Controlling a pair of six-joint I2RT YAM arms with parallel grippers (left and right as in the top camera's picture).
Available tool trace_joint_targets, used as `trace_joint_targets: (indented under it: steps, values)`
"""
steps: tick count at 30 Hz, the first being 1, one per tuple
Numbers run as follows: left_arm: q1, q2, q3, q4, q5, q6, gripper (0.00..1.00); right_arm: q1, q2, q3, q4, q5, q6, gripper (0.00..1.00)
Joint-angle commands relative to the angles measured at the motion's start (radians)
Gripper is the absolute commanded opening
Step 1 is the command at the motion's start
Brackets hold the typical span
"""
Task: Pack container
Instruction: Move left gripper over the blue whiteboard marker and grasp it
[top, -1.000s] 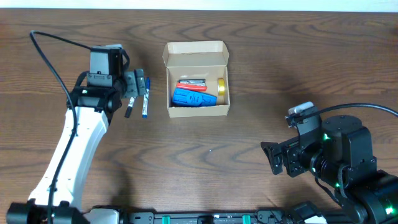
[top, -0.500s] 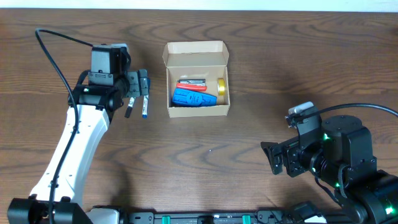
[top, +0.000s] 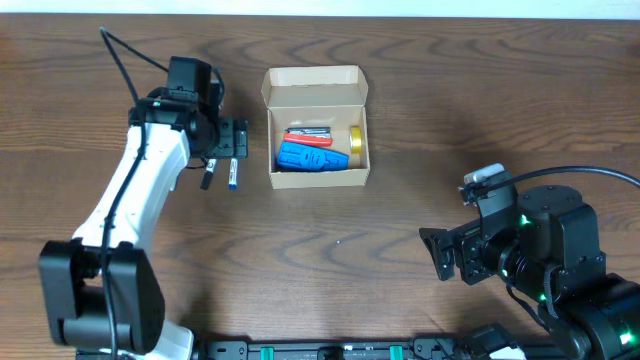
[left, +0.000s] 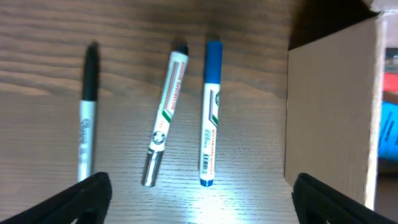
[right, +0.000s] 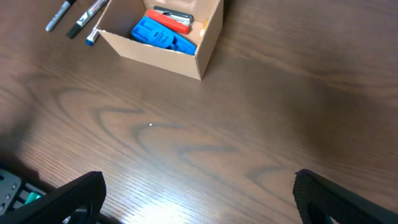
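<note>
The container, a tan cardboard box (top: 320, 180), stands open with its flap lid up at the back. It holds a blue item (top: 310, 156), a red and black item (top: 308, 138) and a yellow roll (top: 355, 140). Three markers lie just left of it: a black one (left: 87, 112), a white one with a black cap (left: 165, 118) and a blue one (left: 210, 112). My left gripper (top: 232, 140) is open and empty above the markers' far ends (left: 202, 199), with the box wall (left: 329, 106) to its right. My right gripper (top: 445, 255) is open and empty (right: 199, 199), far from the box (right: 155, 55).
The table is dark wood grain. The blue marker (top: 233, 176) and the black one (top: 209, 176) stick out from under the left gripper in the overhead view. The right arm's base fills the front right corner.
My left arm has swung down and slightly right, bringing its gripper closer to the box and over the markers. The right arm, markers and box have not moved.
</note>
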Motion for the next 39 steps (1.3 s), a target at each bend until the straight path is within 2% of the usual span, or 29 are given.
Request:
trace_joint_targets:
  steps: [1, 14, 33, 39]
  values:
    - [-0.004, 0.047, 0.019, 0.002, 0.014, 0.012, 0.91, -0.007, 0.0, -0.003, -0.001, -0.007, 0.006, 0.99]
    - [-0.019, 0.15, 0.019, 0.014, 0.015, 0.011, 0.82, -0.007, 0.0, -0.003, -0.001, -0.007, 0.006, 0.99]
    - [-0.026, 0.241, 0.016, 0.074, 0.016, 0.011, 0.75, -0.007, 0.0, -0.003, -0.001, -0.007, 0.006, 0.99]
    - [-0.041, 0.269, 0.015, 0.077, 0.015, 0.011, 0.67, -0.007, 0.0, -0.003, -0.001, -0.007, 0.006, 0.99]
